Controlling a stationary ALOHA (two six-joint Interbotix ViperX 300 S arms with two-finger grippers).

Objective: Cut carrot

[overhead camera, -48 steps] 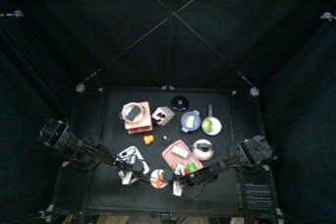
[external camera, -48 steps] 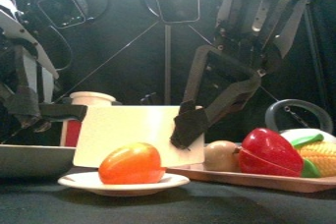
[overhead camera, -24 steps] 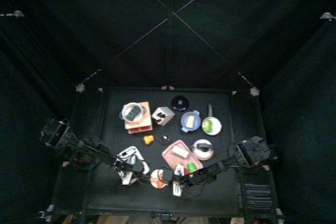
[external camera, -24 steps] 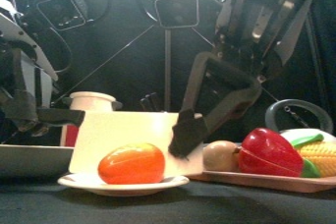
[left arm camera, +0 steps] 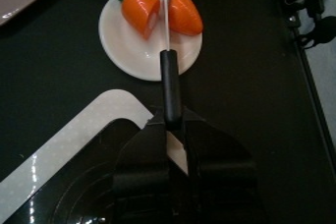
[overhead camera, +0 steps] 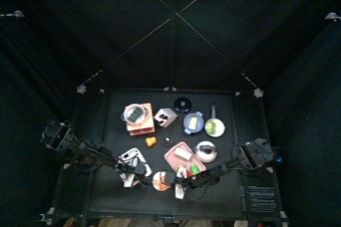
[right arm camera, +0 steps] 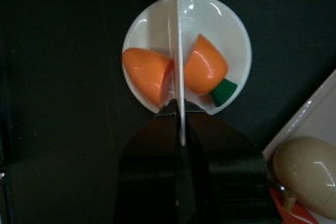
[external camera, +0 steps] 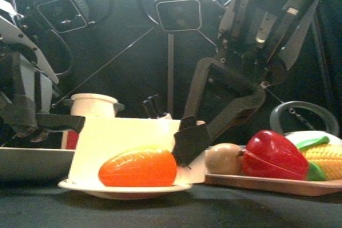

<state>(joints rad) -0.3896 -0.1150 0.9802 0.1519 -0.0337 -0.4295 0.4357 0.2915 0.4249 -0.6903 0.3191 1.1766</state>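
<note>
The carrot lies on a small white plate near the table's front edge, split into two orange halves with a green top. A knife with a black handle runs from my left gripper, shut on it, to the carrot, its blade between the halves. My right gripper hangs close over the same plate, shut on a thin white blade that stands between the halves. From the front, its black tip sits at the carrot's right.
A tray at the front right holds a red pepper, corn and a pale round piece. The knife's white blade stands over the plate. A toy stove top with a white frame sits front left. More toys crowd the table's middle.
My right gripper has stayed beside the carrot. The carrot has gone from a round lump to a lower, wider shape as its halves part. The left arm has barely moved.
</note>
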